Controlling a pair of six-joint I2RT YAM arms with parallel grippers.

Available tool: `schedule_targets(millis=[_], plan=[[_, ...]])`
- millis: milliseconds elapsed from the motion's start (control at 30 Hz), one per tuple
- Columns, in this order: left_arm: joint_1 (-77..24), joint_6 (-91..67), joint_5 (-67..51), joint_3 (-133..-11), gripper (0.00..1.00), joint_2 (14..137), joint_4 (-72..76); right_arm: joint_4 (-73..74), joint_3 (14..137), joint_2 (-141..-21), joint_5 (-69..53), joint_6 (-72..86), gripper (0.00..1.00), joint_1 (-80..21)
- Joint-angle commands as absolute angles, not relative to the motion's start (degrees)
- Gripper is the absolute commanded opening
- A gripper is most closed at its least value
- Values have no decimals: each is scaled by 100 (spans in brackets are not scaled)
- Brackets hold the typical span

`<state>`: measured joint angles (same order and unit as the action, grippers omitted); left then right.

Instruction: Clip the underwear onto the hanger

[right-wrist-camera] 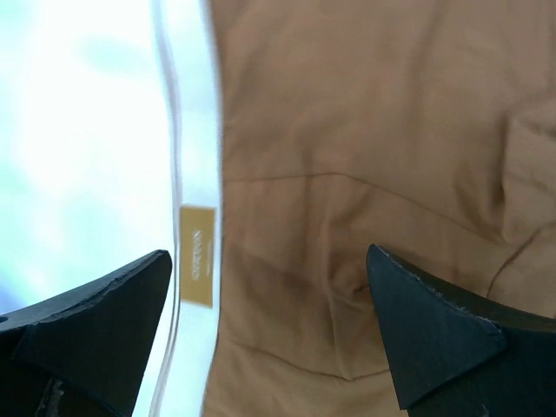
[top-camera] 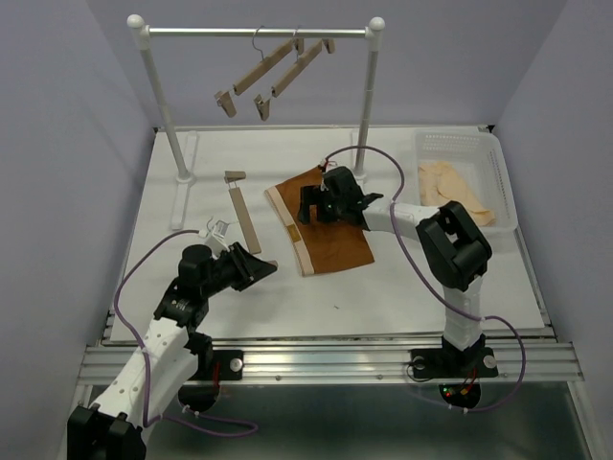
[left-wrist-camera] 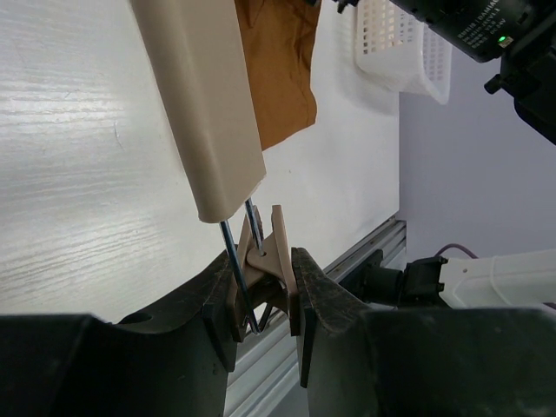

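Note:
The rust-brown underwear [top-camera: 335, 240] lies flat mid-table, its tan waistband [top-camera: 292, 230] facing left. The hanger [top-camera: 239, 213] is held above the table left of it. My left gripper [top-camera: 263, 265] is at the hanger's near end. In the left wrist view the hanger bar [left-wrist-camera: 204, 104] runs away from me, and my left gripper [left-wrist-camera: 261, 300] is shut on its end clip [left-wrist-camera: 268, 256], squeezing the clip's tails. My right gripper [top-camera: 308, 205] hovers over the underwear's upper part. It stands open [right-wrist-camera: 269, 295] above the underwear [right-wrist-camera: 365, 174], close to the waistband's label [right-wrist-camera: 197, 256].
A clothes rail [top-camera: 257, 32] at the back carries two more wooden hangers [top-camera: 278, 67]. Its right post [top-camera: 364, 134] stands just behind the right gripper. A white basket [top-camera: 498, 172] holding pale cream garments [top-camera: 455, 192] sits at the right. The table's front edge lies close to the left gripper.

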<state>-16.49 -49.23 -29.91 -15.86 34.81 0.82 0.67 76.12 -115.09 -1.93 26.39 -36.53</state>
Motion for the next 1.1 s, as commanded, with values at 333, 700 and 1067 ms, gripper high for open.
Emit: schedule_targets(millis=[333,700,1067], plan=[[-1564,-4983,-2804,-1863,0,2936,264,1568,7981,-9915,-2959,-3900,100,-3761],[-1564,-5028,-2487,-1767,0,3102,597,2101,6864,-9615,-2830,-5204,99,-4377],[-1565,-4702,-2672,-1740,0,3717,922,1705,6355,-9852,-2347,-5168,86,-4922]])
